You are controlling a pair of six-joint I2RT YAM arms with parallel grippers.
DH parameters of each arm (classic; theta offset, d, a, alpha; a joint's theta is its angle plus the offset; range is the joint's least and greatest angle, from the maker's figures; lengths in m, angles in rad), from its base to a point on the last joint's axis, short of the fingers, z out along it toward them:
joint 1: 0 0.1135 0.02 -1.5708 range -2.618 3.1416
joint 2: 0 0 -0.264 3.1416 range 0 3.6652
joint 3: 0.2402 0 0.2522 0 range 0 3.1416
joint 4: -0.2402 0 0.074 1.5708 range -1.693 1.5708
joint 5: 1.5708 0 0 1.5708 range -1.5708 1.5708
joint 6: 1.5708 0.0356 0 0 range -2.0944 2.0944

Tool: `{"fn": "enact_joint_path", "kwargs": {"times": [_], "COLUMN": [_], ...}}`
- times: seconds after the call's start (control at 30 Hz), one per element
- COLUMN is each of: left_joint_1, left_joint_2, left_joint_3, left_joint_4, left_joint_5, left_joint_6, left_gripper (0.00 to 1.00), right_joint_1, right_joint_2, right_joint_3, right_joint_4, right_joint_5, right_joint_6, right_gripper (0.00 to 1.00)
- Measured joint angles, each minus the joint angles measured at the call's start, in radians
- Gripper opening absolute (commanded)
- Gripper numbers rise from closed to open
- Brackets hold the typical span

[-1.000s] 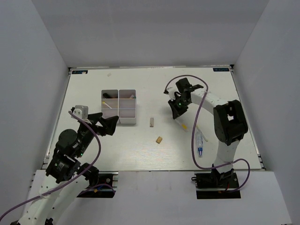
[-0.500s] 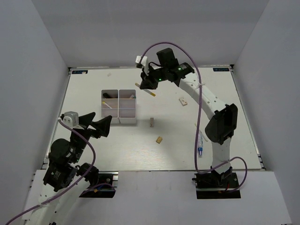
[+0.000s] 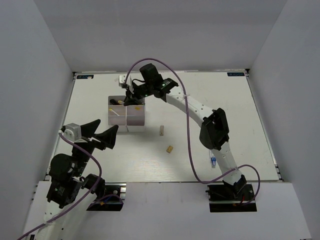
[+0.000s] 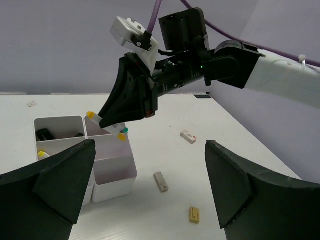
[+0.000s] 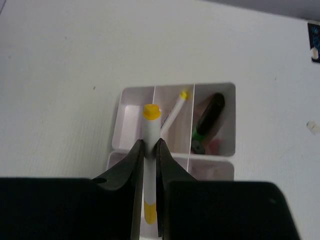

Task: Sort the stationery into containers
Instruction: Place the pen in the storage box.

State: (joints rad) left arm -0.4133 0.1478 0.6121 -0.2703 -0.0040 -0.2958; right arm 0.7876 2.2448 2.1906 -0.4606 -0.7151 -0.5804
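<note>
Placement step, judging by the pose: pen [image 5: 150, 131] going into the box [image 3: 136, 128].

Table [image 3: 235, 110] first: hemmed by walls [image 3: 45, 60] on three sides, with broad bare room right of centre for a retreat.

Right arm [image 3: 200, 107] stretched long toward the far left, so probably calls for a straight lift before any swing back.

Box left of table centre, well off every edge, holding a highlighter [image 5: 209, 112] and a second pen [image 5: 172, 111].

Left gripper [image 3: 107, 128] parked near the box's near-left corner, fingers spread wide, holding nothing; worth steering clear of on the way out.

Right gripper [image 5: 148, 150] above the box's back half, fingers pinching the white, yellow-capped pen at mid-length, tilted.

Cannot tell which compartment lies under the lower end; looks close to a divider. Next, likely: shift off the divider, lower, then release.

Two erasers [image 3: 162, 130] loose mid-table, well apart from the box.

Tube [image 3: 213, 161] beside the right arm's lower link, partly hidden.
</note>
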Motion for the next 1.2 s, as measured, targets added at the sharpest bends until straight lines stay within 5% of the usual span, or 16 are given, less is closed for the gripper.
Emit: {"fn": "enact_joint_path", "kwargs": {"times": [0.87,0.9,0.93,1.03,1.2], "left_joint_1": [0.07,0.07,0.071,0.074,0.079], "left_joint_2": [-0.014,-0.014,-0.015,-0.015,-0.015], "left_joint_3": [-0.014,-0.014,-0.014,-0.014,-0.014], "left_joint_4": [0.02,0.02,0.02,0.02,0.02], "left_joint_5": [0.094,0.095,0.095,0.096,0.098], "left_joint_6": [0.007,0.007,0.007,0.007,0.007], "left_gripper": [1.0,1.0,1.0,1.0,1.0], "right_joint_1": [0.101,0.103,0.104,0.104,0.104], "right_joint_2": [0.242,0.245,0.246,0.247,0.247], "right_joint_3": [0.159,0.159,0.159,0.158,0.147], "right_joint_4": [0.36,0.362,0.364,0.367,0.374], "right_joint_5": [0.006,0.01,0.014,0.028,0.054], "right_joint_6": [0.154,0.154,0.154,0.156,0.153], "right_gripper": [0.0,0.03,0.19,0.35,0.43]}}
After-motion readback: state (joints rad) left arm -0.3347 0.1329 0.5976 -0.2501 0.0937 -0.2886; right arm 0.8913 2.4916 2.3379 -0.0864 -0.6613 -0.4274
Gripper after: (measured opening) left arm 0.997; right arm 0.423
